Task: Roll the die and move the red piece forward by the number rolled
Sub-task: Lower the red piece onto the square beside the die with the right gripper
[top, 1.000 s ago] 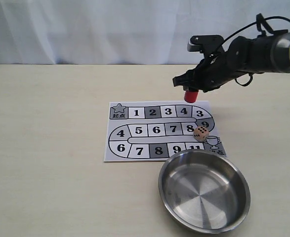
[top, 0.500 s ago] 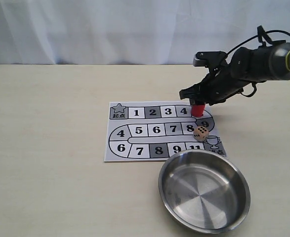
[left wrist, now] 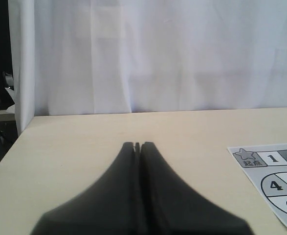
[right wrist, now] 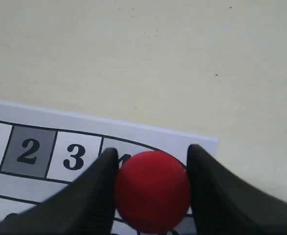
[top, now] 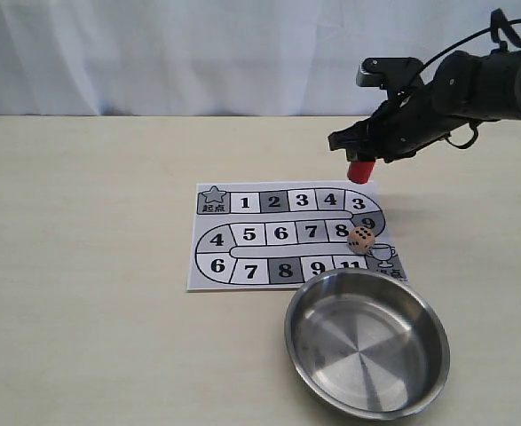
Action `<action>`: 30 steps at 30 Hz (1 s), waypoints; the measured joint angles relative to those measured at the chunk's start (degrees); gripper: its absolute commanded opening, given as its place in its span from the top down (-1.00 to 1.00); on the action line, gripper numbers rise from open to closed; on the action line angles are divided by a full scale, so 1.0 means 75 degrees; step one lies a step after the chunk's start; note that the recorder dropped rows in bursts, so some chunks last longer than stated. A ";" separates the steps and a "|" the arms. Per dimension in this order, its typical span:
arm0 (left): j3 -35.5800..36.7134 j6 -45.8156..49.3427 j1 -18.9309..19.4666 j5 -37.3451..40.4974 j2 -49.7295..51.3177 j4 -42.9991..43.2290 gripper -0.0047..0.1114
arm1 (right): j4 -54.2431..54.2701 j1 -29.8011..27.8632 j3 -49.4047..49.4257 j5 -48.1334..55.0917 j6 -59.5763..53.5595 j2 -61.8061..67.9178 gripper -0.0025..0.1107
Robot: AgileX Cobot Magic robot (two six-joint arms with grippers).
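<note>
The red piece hangs in the air just over the far right corner of the numbered game board, with my right gripper shut on it. In the right wrist view the red piece fills the gap between the two black fingers of that gripper, above the square marked 4. The pale die rests on the board near square 9, dark pips showing. My left gripper is shut and empty over bare table; it does not appear in the exterior view.
A steel bowl sits empty at the board's near right corner, close to the die. The board's start corner shows at the edge of the left wrist view. A white curtain backs the table.
The right gripper dipped the red piece down to the board's top right bend half a second ago, then raised it again and shifted slightly right. The die has not moved.
</note>
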 measured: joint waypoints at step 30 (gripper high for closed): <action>0.0000 0.0000 0.0000 0.0000 0.0000 0.0000 0.92 | 0.0142 0.0000 0.2555 -0.2267 0.0202 -0.0540 0.89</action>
